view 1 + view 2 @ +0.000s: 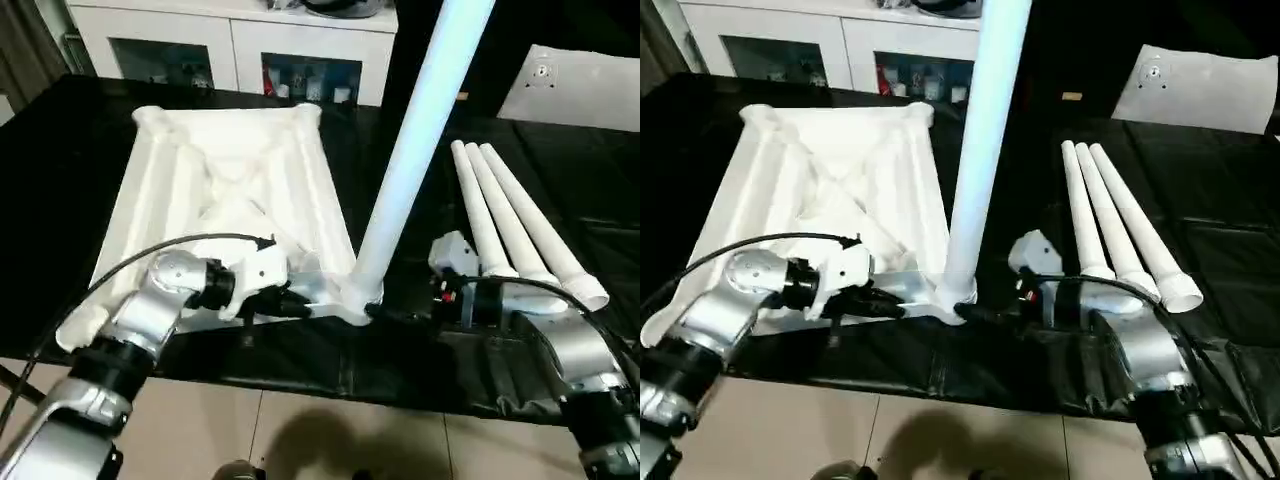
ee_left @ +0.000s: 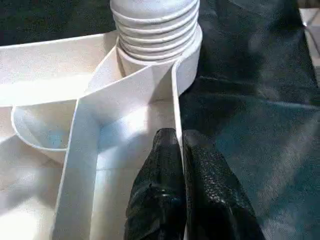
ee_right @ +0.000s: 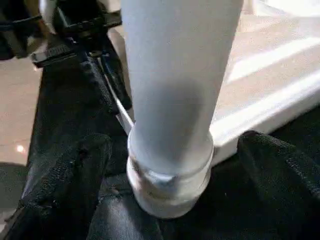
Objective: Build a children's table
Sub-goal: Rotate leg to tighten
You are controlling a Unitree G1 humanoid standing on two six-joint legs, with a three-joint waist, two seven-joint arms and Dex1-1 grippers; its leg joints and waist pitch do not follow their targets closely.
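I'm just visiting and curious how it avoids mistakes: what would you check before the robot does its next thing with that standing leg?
1. Leg standing upright in the near corner socket of the tabletop: ok.
2. Leg screwed fully home: not ok; threads are exposed above the socket.
3. Left gripper steadying the tabletop: ok; jaws pinched on the rim wall.
4. Right gripper clear of the leg: ok; jaws wide open either side of its base, not gripping.
5. Three spare legs within reach: ok; lying side by side on the black cloth.
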